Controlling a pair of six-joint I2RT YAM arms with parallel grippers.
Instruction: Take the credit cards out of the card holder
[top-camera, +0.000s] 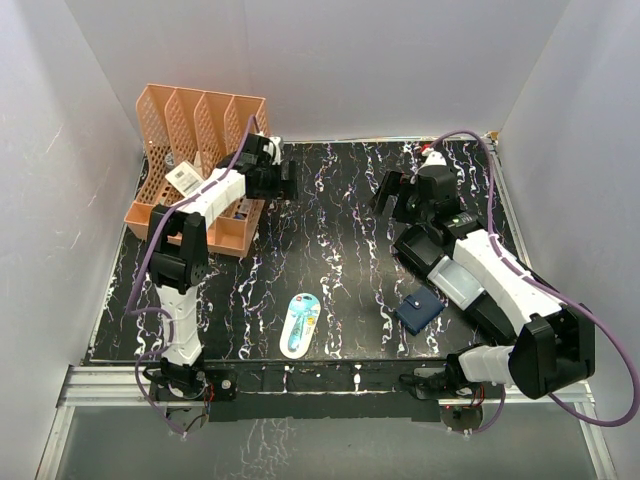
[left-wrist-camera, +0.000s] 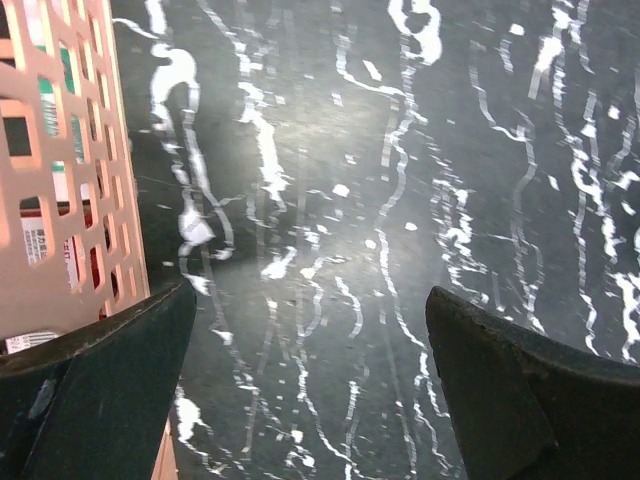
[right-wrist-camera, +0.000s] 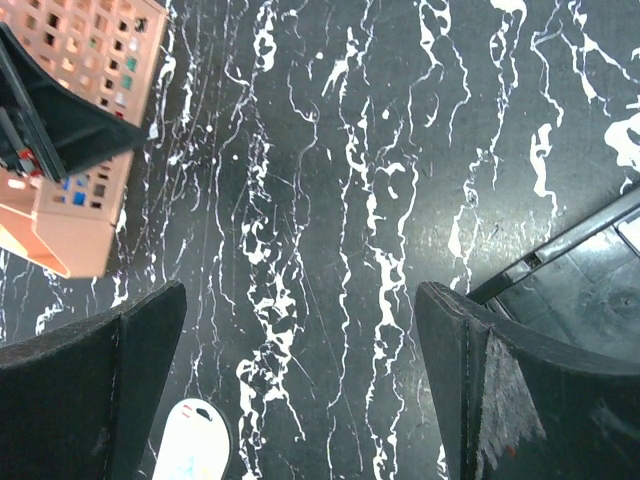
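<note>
— Black marbled table (top-camera: 330, 250), white walls on three sides, seen from above. How do the arms stand?

— The left arm (top-camera: 215, 195) rises from its base at 7 o'clock, folds at the elbow and reaches toward 1 o'clock. The left gripper (top-camera: 288, 183) hangs beside the orange basket (top-camera: 190, 130), jaws spread wide with nothing between them. The right arm (top-camera: 480, 265) runs from 5 o'clock toward 11 o'clock, over the black trays (top-camera: 412, 246). The right gripper (top-camera: 395, 200) is just as wide apart and empty.

— And the card holder?

— The card holder (top-camera: 420, 310) lies flat on the table as a navy square, just beside the right forearm. It sits at about 6 o'clock from the right gripper and 4 o'clock from the left gripper, well apart from both. A pale blue oval case (top-camera: 300, 325) lies at its 9 o'clock.

— Left wrist view?

— The left gripper (left-wrist-camera: 310, 385) has one dark finger in each lower corner, only bare marbled surface between them. The basket (left-wrist-camera: 60, 200) stands at 9 o'clock. The card holder is outside this view.

— Right wrist view?

— The same pose: the right gripper (right-wrist-camera: 300, 395) is spread wide over bare table. The basket (right-wrist-camera: 80, 60) is at 10 o'clock, a tray (right-wrist-camera: 590, 290) at 3 o'clock, and the tip of the oval case (right-wrist-camera: 195, 445) at 7 o'clock. The card holder does not show here either.
</note>
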